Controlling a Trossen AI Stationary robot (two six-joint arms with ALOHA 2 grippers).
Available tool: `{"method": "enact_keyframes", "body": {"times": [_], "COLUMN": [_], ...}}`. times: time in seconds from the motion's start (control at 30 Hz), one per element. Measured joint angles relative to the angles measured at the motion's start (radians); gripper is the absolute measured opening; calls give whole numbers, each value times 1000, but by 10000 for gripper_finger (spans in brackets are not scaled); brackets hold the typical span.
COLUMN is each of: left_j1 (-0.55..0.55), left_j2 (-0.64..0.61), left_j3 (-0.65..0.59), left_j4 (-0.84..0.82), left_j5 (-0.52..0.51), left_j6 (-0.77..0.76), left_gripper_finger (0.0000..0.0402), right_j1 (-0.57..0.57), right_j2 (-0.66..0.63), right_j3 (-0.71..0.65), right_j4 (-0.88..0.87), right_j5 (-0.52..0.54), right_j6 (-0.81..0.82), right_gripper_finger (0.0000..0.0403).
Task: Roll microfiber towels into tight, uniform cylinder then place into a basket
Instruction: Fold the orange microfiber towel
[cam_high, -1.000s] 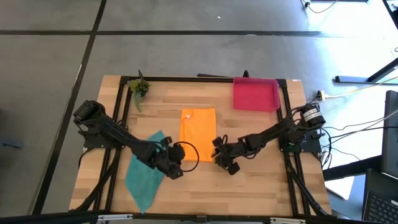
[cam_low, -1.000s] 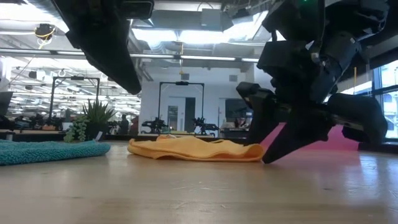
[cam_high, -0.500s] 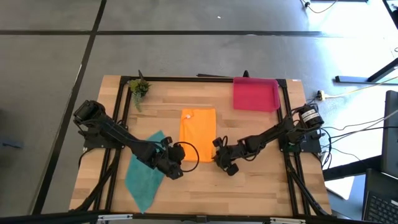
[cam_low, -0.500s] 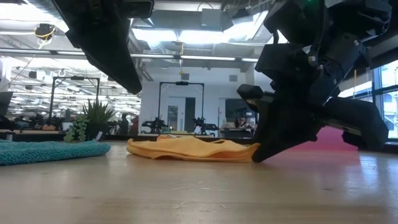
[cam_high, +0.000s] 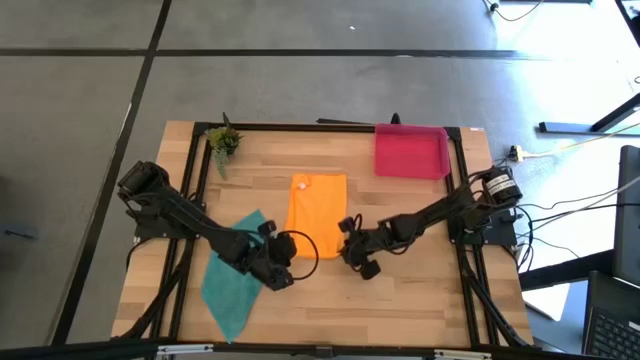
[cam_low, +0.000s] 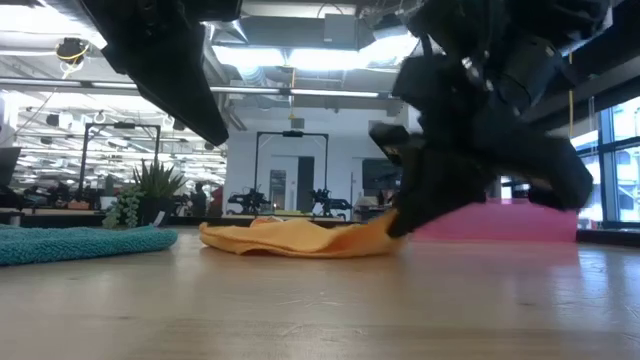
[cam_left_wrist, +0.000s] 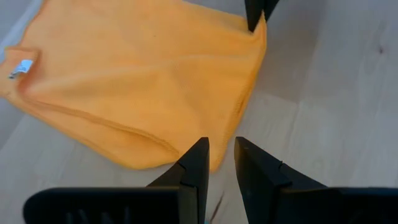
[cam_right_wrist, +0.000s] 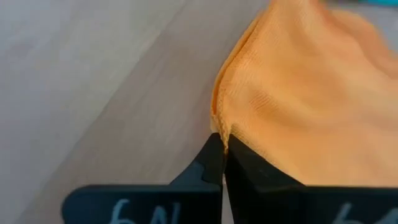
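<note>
The orange microfiber towel (cam_high: 317, 214) lies spread on the table's middle, a white tag (cam_left_wrist: 22, 66) at its far left corner. My right gripper (cam_right_wrist: 222, 148) is shut on its near right corner. My left gripper (cam_left_wrist: 221, 163) hovers open over the near left corner (cam_left_wrist: 163, 155), its fingers a narrow gap apart with bare wood showing between them. The teal towel (cam_high: 235, 277) lies flat near the table's left front. The pink basket (cam_high: 411, 152) stands at the far right. My right gripper pinches the orange towel's near right corner (cam_right_wrist: 221, 127) between its two fingertips, slanting down from the table's right side. That corner (cam_low: 378, 228) is raised a little off the wood, while the rest of the towel lies on the table.
A small potted plant (cam_high: 224, 140) stands at the far left corner. A black frame (cam_high: 330, 127) runs round the tabletop. Bare wood (cam_high: 410, 290) lies in front of the orange towel and to its right.
My right gripper has shut on the orange towel's near right corner and gone slightly up and toward the table's left. The corner has come up off the wood and drawn inward; the rest of the towel has stayed flat.
</note>
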Motion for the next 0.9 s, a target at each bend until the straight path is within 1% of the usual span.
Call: {"method": "enact_keyframes", "body": {"times": [0.1, 0.33, 0.8, 0.9], "left_j1": [-9, -13, -13, -13], "left_j2": [0, 0, 1, 1], "left_j3": [0, -1, -1, -1], "left_j4": [7, 16, 24, 29], "left_j5": [0, 0, 0, 0], "left_j6": [-1, -1, -2, -2], "left_gripper_finger": [69, 69, 69, 69], "right_j1": [-14, -87, -304, -340], "right_j2": [-24, -75, -71, -70], "right_j3": [27, 63, 70, 68], "right_j4": [-51, -61, -42, -42], "right_j5": [-7, -10, -13, 18], "right_j6": [7, 53, 212, 262], "right_gripper_finger": [4, 5, 5, 5]}}
